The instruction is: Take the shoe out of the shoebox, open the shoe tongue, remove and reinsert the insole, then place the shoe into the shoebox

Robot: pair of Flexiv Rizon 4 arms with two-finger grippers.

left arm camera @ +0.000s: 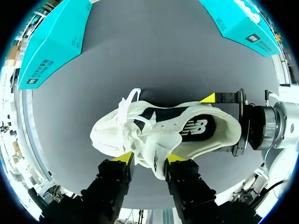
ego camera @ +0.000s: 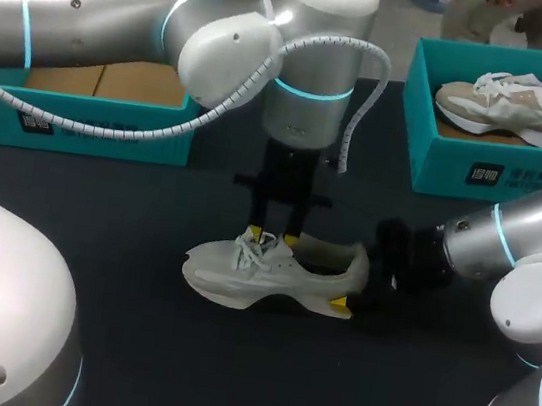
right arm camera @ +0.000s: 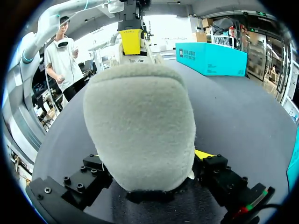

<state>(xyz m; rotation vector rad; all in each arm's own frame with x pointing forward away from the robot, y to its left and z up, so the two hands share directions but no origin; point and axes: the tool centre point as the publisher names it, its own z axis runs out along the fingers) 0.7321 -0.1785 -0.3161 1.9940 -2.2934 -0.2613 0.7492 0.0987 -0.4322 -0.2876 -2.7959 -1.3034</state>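
Note:
A white sneaker (ego camera: 272, 269) stands on its sole on the black table, toe toward my left. From above, my left gripper (ego camera: 273, 236) comes down at the laces. In the left wrist view its yellow tips stand apart on either side of the shoe's tongue (left arm camera: 156, 154), so the left gripper (left arm camera: 149, 158) is still open. The dark insole (left arm camera: 187, 128) shows inside the shoe's opening. My right gripper (ego camera: 347, 293) holds the heel (right arm camera: 140, 126) between widely spread fingers, one on each side. The same right gripper (left arm camera: 219, 123) appears behind the heel in the left wrist view.
A teal shoebox (ego camera: 439, 156) at the back right holds a second sneaker (ego camera: 512, 104). Another teal box (ego camera: 90, 127) with a brown inside stands at the back left, under my left arm. Bare black table lies in front of the shoe.

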